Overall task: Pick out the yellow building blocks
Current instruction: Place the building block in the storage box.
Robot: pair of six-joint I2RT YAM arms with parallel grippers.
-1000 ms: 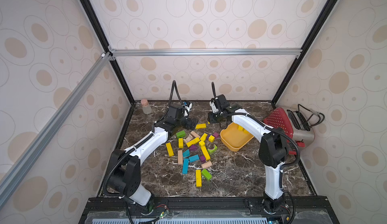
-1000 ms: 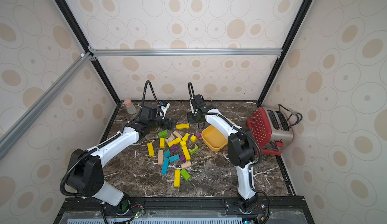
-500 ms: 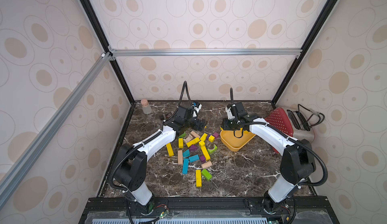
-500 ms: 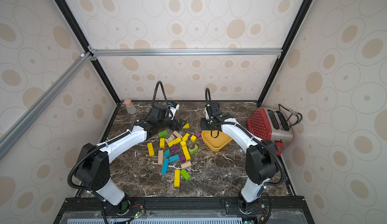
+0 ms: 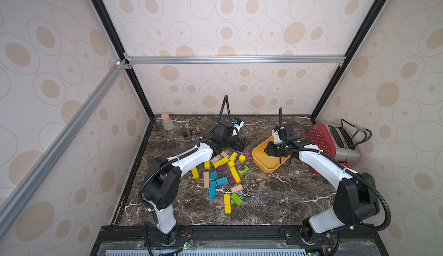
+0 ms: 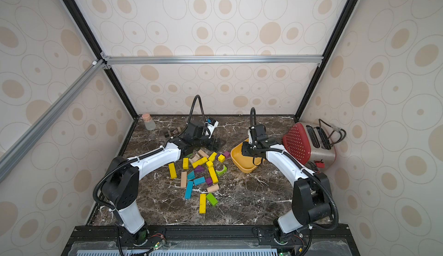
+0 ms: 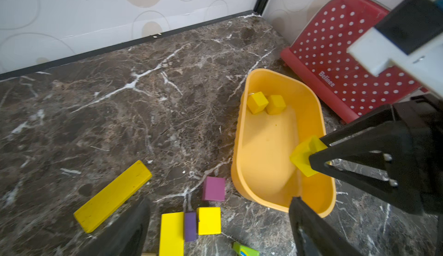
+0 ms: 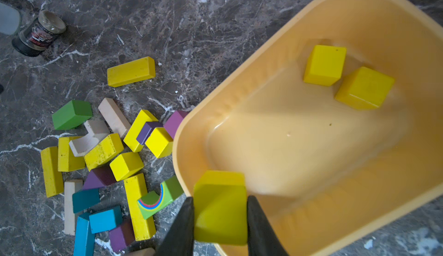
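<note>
My right gripper [image 8: 220, 202] is shut on a yellow block [image 8: 220, 216], held above the near rim of the orange-yellow bowl [image 8: 182, 161]; the left wrist view shows that block [image 7: 303, 157] over the bowl [image 7: 239, 147]. Two yellow cubes [image 8: 324, 64] [image 8: 364, 88] lie inside the bowl. Several yellow building blocks remain in the mixed pile: a long bar [image 5: 235, 174], another bar [image 5: 227, 203], a cube [image 5: 242, 158]. My left gripper [image 7: 219, 209] is open above the pile's far end, over a yellow cube [image 7: 209, 220] and beside a flat yellow bar [image 7: 112, 195].
Blue [image 5: 212, 189], green [image 5: 236, 199], purple [image 5: 221, 169] and plain wood [image 5: 205, 179] blocks are mixed into the pile. A red toaster [image 5: 321, 142] stands right of the bowl [image 5: 268, 168]. A corked bottle [image 5: 167, 121] and a small jar [image 5: 191, 132] sit at the back left.
My right gripper has carried its yellow block rightward from the pile's far end to above the bowl. My left gripper has swung right, over the far end of the pile.
</note>
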